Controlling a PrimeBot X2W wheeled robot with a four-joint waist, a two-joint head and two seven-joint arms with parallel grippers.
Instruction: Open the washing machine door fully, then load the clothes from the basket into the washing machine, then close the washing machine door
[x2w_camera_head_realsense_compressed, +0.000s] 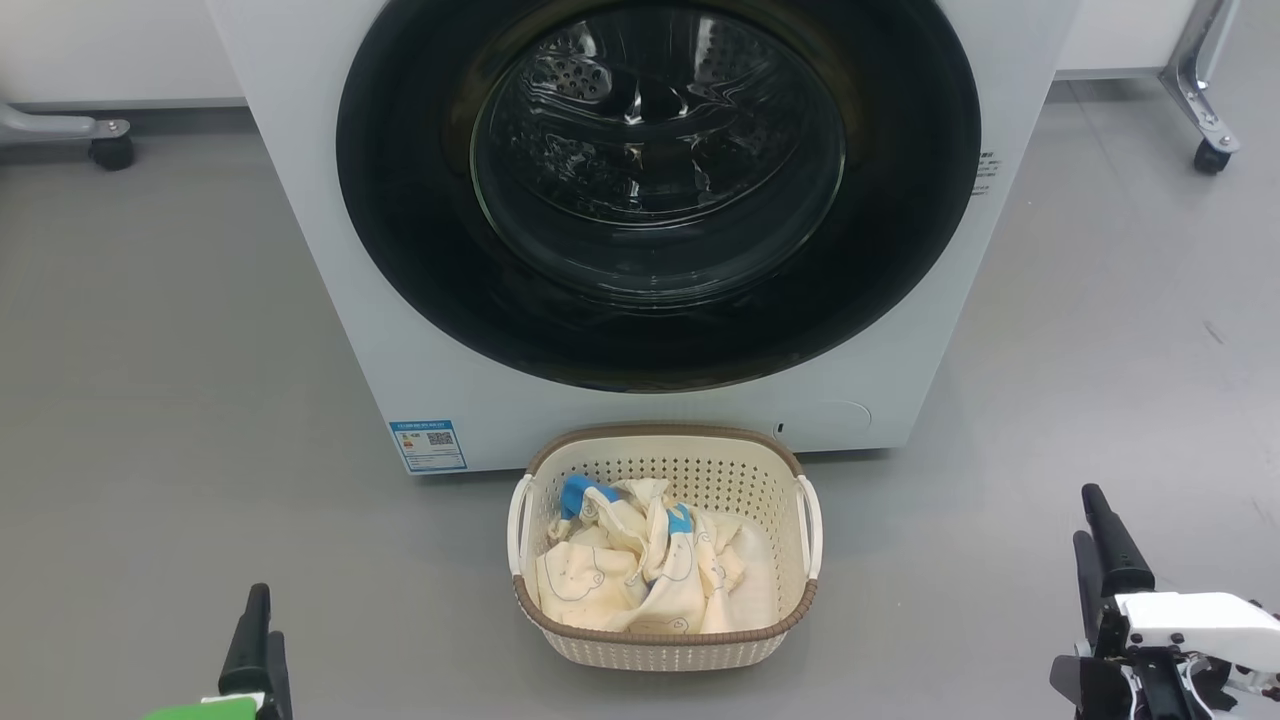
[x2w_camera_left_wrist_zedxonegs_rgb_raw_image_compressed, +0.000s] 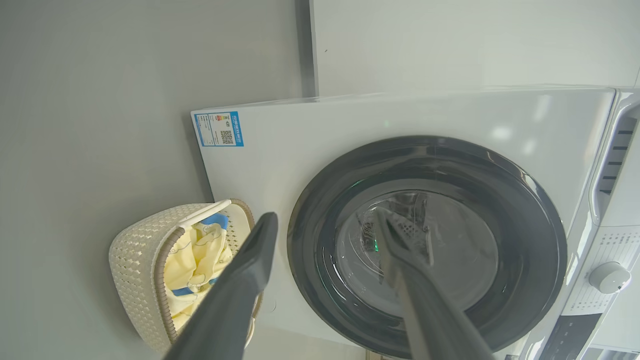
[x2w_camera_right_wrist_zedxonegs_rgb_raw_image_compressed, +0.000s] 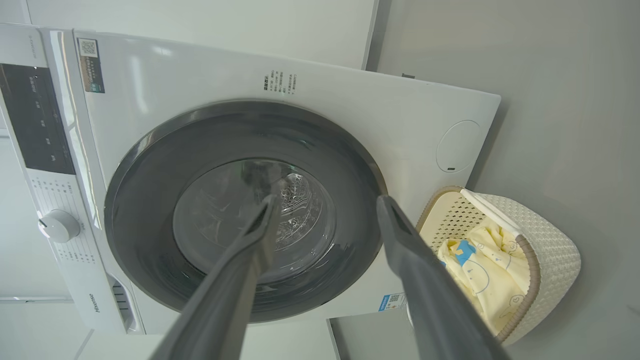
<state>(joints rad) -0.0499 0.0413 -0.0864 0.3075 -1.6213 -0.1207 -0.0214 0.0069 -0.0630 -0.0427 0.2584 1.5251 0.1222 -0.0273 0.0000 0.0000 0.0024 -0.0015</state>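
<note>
Black glossy door (x2w_camera_head_realsense_compressed: 655, 170), perforated basket (x2w_camera_head_realsense_compressed: 662, 432), clothes (x2w_camera_head_realsense_compressed: 640, 570) perhaps cotton, left hand (x2w_camera_left_wrist_zedxonegs_rgb_raw_image_compressed: 326, 216), right hand (x2w_camera_right_wrist_zedxonegs_rgb_raw_image_compressed: 328, 200) released

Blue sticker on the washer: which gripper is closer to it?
Left. The left gripper is down-left of the blue sticker; the right gripper is far off, beyond the basket.

basket (x2w_camera_head_realsense_compressed: 664, 455) on floor (x2w_camera_head_realsense_compressed: 150, 350) before washing machine (x2w_camera_head_realsense_compressed: 330, 260), clothes (x2w_camera_head_realsense_compressed: 640, 565) in basket, door (x2w_camera_head_realsense_compressed: 420, 200) on machine front
</note>
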